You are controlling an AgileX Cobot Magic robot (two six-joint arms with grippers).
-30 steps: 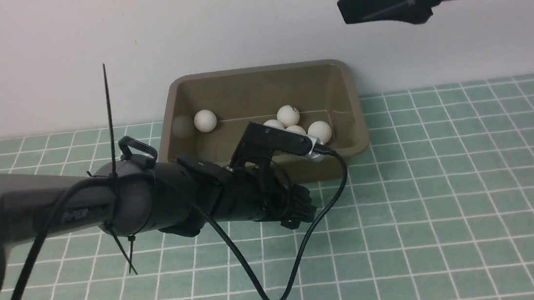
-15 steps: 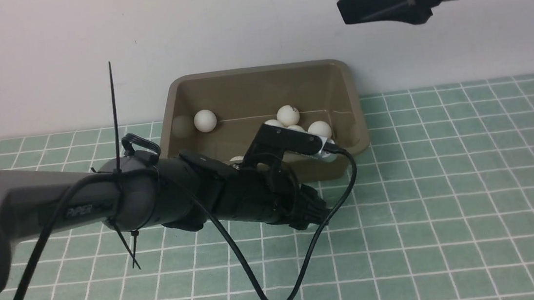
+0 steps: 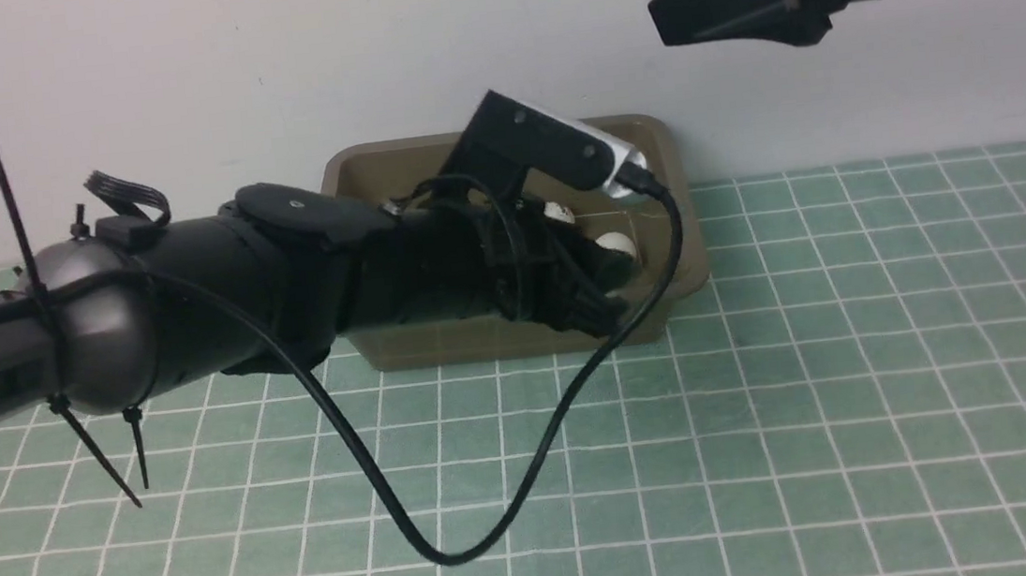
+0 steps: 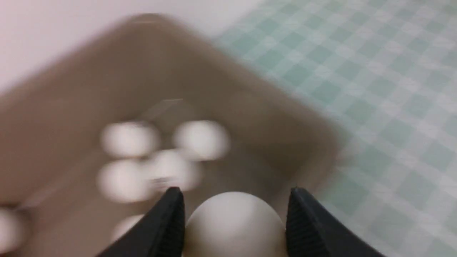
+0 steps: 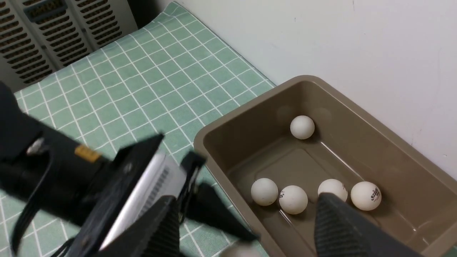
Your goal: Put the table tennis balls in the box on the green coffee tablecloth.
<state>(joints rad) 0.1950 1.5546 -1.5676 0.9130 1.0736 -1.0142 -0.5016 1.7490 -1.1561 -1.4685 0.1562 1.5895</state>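
Note:
In the left wrist view my left gripper (image 4: pixel 235 200) is shut on a white table tennis ball (image 4: pixel 234 228), hanging over the near right corner of the olive-brown box (image 4: pixel 250 92). In the front view the left gripper (image 3: pixel 604 303) sits at the box's front rim (image 3: pixel 480 338) and the held ball is hidden. Several balls lie inside the box (image 5: pixel 302 127) (image 5: pixel 292 199) (image 5: pixel 365 195). My right gripper (image 3: pixel 666 14) hangs high above the box's right end, open and empty (image 5: pixel 246 228). The box stands on the green coffee tablecloth (image 3: pixel 861 386).
A white wall (image 3: pixel 174 95) runs right behind the box. The left arm's black cable (image 3: pixel 463 547) loops down in the air in front of the box. A slatted grey unit (image 5: pixel 43 32) stands off the cloth's far end.
My left gripper closed on a ball down on the cloth in front of the box, then rose and moved back over the box's front rim. The right arm stayed still.

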